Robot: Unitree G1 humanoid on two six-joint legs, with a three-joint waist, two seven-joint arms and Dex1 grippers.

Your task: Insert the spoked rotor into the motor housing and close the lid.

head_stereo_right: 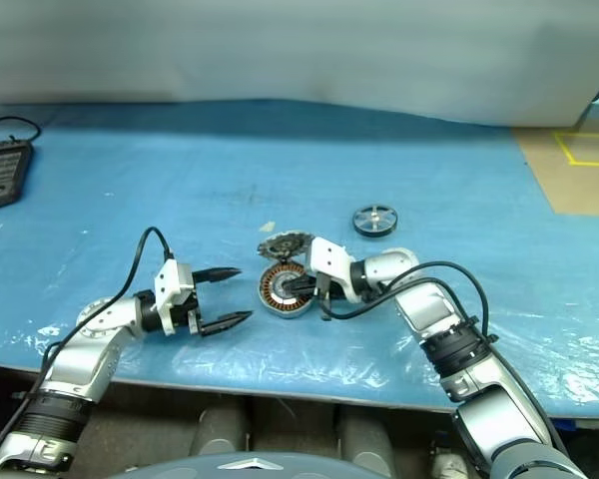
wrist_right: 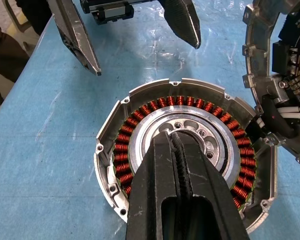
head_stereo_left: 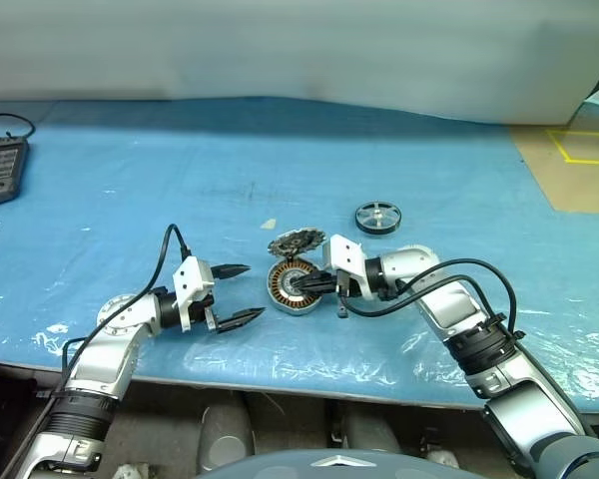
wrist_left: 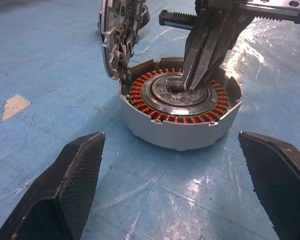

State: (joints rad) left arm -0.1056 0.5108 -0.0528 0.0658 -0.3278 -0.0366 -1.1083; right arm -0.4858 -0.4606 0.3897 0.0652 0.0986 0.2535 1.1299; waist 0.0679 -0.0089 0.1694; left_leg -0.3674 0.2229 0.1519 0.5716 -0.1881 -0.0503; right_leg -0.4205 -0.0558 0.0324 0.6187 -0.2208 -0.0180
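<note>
On a table covered with a blue plastic sheet (head_stereo_left: 180,180), the motor housing (head_stereo_left: 294,285), a shallow round silver metal cup with a ring of copper-coloured windings around a silver inner plate and dark centre, sits near the front edge, roughly midway between the two arms. Its lid (head_stereo_left: 296,242), a thin grey metal disc with a toothed, jagged edge, is swung open and stands tilted up on the far side of the housing, joined to its rim; white wires run from its inner face toward the cup in the right wrist view.

The right gripper (wrist_left: 192,85) reaches in from the right, pointing left and slightly down. Its two black fingers are pressed together, holding nothing, and their tips rest in or at the dark central hole of the housing.

The left gripper (head_stereo_left: 242,294) hangs just left of the housing, pointing toward it, apart from it. Its two black textured fingers (wrist_left: 70,190) are spread wide and empty, one toward the far side and one toward the near side.

The spoked rotor (head_stereo_left: 378,217), a small round wheel with a black outer rim and a flat silver spoked face, lies flat on the sheet to the far right of the housing, well apart from both grippers.

A dark handheld device with a cable (head_stereo_left: 0,168) lies at the far left edge of the table.
</note>
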